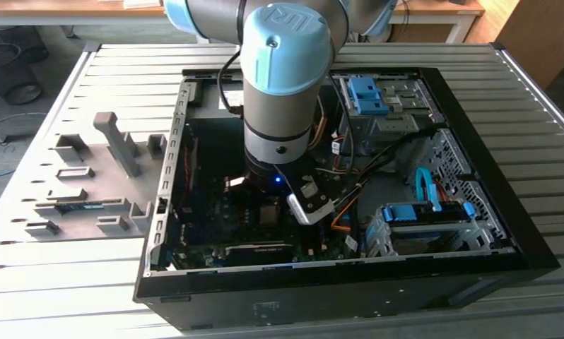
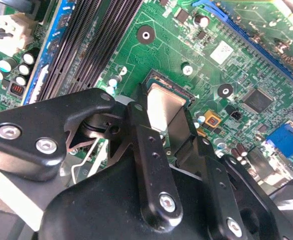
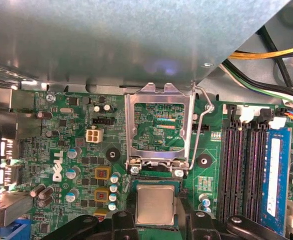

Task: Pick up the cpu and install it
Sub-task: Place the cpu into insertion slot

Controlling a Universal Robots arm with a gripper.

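Silver cpu point(image 3: 155, 204) at the green motherboard's point(image 2: 186, 45) socket, inside the black computer case point(image 1: 357, 296).
Fingers point(image 2: 151, 150) clamp the flat square chip's edges; hinged steel load plate point(image 3: 159, 93) stands open just beside.

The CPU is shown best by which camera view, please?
First wrist view: the CPU faces the camera, held in the gripper. The second wrist view shows it slanted, partly behind the fingers; in the exterior view the arm stands over it.
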